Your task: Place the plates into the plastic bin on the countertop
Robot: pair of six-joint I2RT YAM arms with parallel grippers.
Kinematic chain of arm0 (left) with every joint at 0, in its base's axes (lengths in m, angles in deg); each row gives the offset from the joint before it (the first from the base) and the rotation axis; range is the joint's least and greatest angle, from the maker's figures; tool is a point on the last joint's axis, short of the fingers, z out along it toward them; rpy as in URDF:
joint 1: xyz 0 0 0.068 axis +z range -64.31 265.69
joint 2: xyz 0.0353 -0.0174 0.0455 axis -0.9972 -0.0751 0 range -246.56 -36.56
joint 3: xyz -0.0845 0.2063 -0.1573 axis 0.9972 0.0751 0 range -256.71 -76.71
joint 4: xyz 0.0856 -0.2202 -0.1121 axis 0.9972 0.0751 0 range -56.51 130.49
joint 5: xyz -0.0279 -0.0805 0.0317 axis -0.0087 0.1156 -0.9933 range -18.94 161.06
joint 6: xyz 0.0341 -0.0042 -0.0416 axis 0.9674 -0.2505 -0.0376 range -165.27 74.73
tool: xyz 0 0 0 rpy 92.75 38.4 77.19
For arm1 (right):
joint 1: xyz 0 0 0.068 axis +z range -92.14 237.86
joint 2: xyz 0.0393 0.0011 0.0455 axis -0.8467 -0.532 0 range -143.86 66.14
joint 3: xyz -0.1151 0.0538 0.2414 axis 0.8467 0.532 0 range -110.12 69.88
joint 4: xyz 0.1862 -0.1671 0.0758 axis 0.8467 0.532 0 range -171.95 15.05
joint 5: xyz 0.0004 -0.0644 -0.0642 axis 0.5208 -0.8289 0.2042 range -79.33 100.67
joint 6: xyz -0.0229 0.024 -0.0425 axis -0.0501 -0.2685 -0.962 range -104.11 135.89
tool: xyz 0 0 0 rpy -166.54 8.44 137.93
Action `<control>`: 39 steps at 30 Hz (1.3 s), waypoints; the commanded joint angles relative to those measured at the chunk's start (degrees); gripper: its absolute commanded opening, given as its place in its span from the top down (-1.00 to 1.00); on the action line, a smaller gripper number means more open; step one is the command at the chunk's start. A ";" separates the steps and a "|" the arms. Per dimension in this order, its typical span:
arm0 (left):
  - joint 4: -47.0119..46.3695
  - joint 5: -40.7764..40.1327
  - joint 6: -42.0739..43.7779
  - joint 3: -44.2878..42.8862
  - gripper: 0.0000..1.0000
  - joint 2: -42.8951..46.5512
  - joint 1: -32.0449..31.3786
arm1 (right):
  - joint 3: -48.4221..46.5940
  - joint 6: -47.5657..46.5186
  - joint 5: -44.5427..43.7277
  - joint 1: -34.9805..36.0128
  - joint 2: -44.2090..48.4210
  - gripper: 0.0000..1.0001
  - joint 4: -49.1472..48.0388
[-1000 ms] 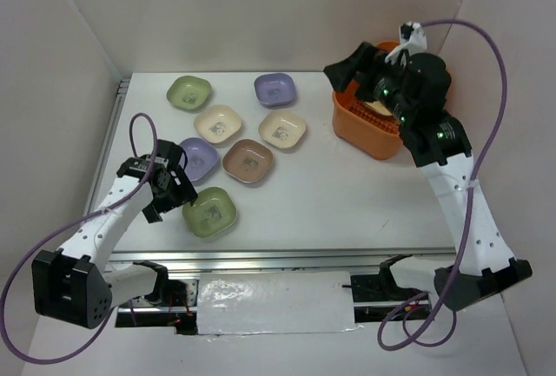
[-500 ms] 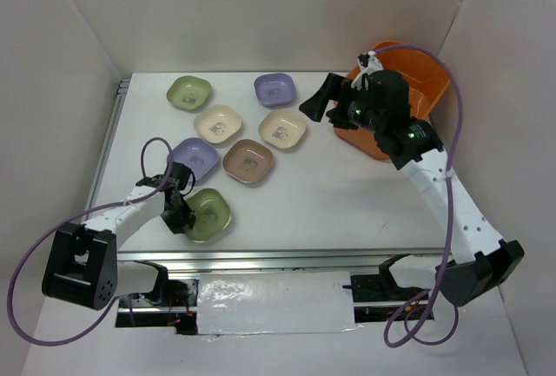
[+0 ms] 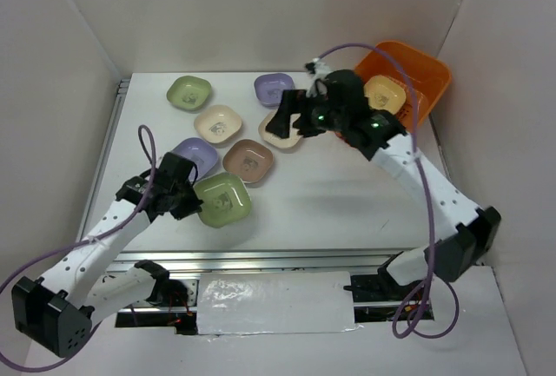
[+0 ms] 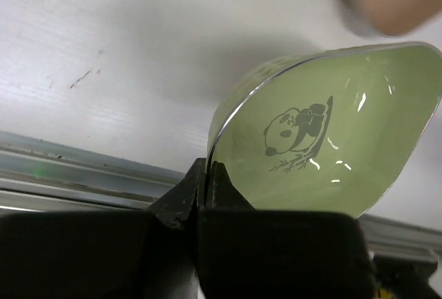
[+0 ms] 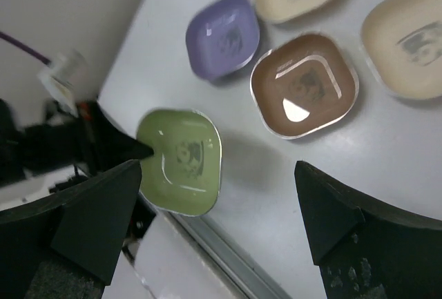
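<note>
We see a green plate [image 4: 359, 105] with a dark panda print [image 4: 297, 132], a lilac plate [image 3: 196, 156], a cream plate [image 3: 218, 122], a brown plate [image 3: 248, 161], an orange bin [image 3: 427, 65] and a white countertop [image 3: 347, 207].

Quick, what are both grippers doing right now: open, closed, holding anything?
Left gripper: shut on the rim of the green plate.
Right gripper: open, holding nothing.

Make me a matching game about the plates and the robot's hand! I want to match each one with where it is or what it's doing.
Things:
1. nearer green plate
2. yellow plate
3. brown plate
4. right gripper

Places or states:
A. open, holding nothing
B. lying flat on the countertop
C. inside the orange bin
D. pinched by the left gripper

Pairs: 1-D, 2-C, 3-B, 4-A
</note>
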 commanded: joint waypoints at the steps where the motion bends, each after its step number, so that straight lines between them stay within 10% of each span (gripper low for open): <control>1: 3.72 1.51 3.84 -8.30 1.00 -1.19 -2.13 | -0.96 -5.22 1.21 5.15 -5.91 -0.99 4.66; 18: 6.71 2.92 11.06 -31.52 1.00 -16.50 -5.39 | 5.11 1.72 -17.94 14.83 -12.25 -0.47 5.98; 21: 5.92 3.54 11.50 -31.96 1.00 -17.12 -5.39 | 5.46 2.60 -18.74 14.66 -10.94 -0.01 5.01; 22: 5.74 3.80 11.50 -31.96 1.00 -17.29 -5.39 | 5.55 2.95 -19.17 14.66 -10.32 0.80 4.49; 23: 5.57 3.72 11.59 -31.96 0.95 -17.38 -5.39 | 5.55 4.26 -20.22 14.83 -9.80 1.00 4.40; 26: 8.53 -0.67 9.23 -33.79 -0.98 -18.00 -5.13 | 4.33 5.94 -25.40 14.31 -7.60 1.00 4.74; 39: 9.78 -12.64 8.95 -37.59 -0.99 -8.77 2.43 | -29.59 6.30 -28.58 -30.85 -21.19 1.00 21.18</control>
